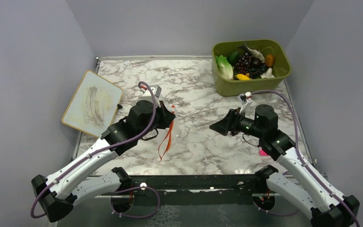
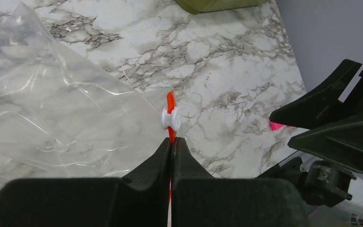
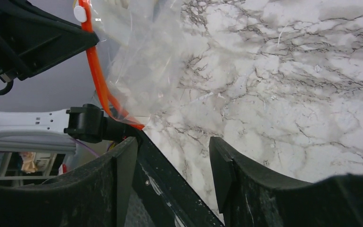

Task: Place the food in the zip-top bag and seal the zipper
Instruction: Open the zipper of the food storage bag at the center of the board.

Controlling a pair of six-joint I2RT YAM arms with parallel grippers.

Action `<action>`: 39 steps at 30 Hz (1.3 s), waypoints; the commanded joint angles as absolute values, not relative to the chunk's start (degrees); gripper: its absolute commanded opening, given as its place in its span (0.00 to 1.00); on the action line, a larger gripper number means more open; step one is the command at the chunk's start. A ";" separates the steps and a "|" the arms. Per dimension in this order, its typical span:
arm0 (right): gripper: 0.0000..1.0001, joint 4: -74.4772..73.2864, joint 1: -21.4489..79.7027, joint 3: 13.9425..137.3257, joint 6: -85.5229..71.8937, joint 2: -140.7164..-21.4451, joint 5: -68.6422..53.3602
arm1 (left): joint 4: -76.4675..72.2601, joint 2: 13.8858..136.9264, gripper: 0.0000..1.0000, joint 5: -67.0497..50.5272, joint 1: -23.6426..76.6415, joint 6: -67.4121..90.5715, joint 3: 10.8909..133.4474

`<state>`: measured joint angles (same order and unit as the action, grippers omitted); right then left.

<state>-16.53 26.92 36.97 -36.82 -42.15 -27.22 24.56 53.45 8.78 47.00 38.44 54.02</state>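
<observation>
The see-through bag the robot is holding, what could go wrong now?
The left fingers pinch only the thin orange zipper, so the floppy zip-top bag might slip out. The bag hangs limp, so the open right fingers could miss its edge. The food sits away in the green bin and may drop on the way.

- I count two grippers: left gripper (image 2: 172, 142) and right gripper (image 3: 172, 146).
- One bin (image 1: 227, 88).
- Inside the bin I can tell apart seven foods: one lettuce (image 1: 225, 67), one bunch of grapes (image 1: 248, 63), one fish (image 1: 254, 51), one orange piece (image 1: 269, 60), one yellow piece, one white piece and one dark green piece (image 1: 233, 57).
- One bag (image 2: 52, 118), well left of the bin.
- One zipper (image 1: 166, 139) and one slider (image 2: 170, 119) on it.
- One board (image 1: 92, 104), farther left of the bin than the bag.
- One pink clip (image 1: 263, 152), well on the near side of the bin.
</observation>
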 commanded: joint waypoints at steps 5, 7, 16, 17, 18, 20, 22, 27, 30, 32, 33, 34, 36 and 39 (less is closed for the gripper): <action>0.50 -6.88 31.68 34.97 -40.69 -46.46 -25.79 | 19.53 47.49 0.00 19.67 47.20 51.69 45.64; 0.48 -6.16 34.65 34.82 -41.94 -47.94 -22.39 | 19.22 47.09 0.00 20.47 47.20 52.89 44.90; 0.46 -1.17 52.62 39.78 -43.80 -60.24 -9.33 | 19.32 46.66 0.00 23.92 47.20 60.64 44.03; 0.46 -0.68 54.36 40.57 -43.95 -61.36 -8.05 | 19.21 46.43 0.00 23.96 47.20 61.36 43.81; 0.46 -0.29 55.83 41.41 -44.09 -62.45 -7.03 | 19.01 46.22 0.00 24.02 47.20 62.06 43.57; 0.45 0.18 58.59 42.98 -44.55 -64.50 -5.19 | 18.92 45.51 0.00 24.60 47.20 63.78 42.91; 0.45 0.50 60.78 44.29 -44.73 -66.00 -3.34 | 18.67 44.47 0.00 25.18 47.20 66.15 41.94; 0.48 1.13 65.28 46.95 -44.89 -69.83 0.03 | 18.11 41.89 0.00 26.43 47.19 70.46 39.67; 0.51 -1.67 67.83 49.27 -45.16 -72.63 4.83 | 18.20 40.77 0.00 27.44 47.20 71.67 39.05; 0.52 -3.39 68.20 50.47 -45.53 -74.41 7.14 | 18.29 40.00 0.00 27.71 47.20 72.47 38.98; 0.52 -3.80 68.20 50.75 -45.73 -74.98 7.80 | 18.34 39.65 0.00 27.64 47.20 72.77 38.94; 0.52 -3.68 69.42 50.86 -45.79 -75.38 8.18 | 18.29 39.38 0.00 27.57 47.15 73.11 38.94; 0.52 -3.16 69.65 51.04 -45.73 -76.32 8.47 | 18.35 38.98 0.00 27.29 47.20 73.93 38.79; 0.50 -3.08 69.70 52.13 -45.55 -78.03 8.80 | 18.28 38.74 0.00 26.41 47.19 75.51 38.14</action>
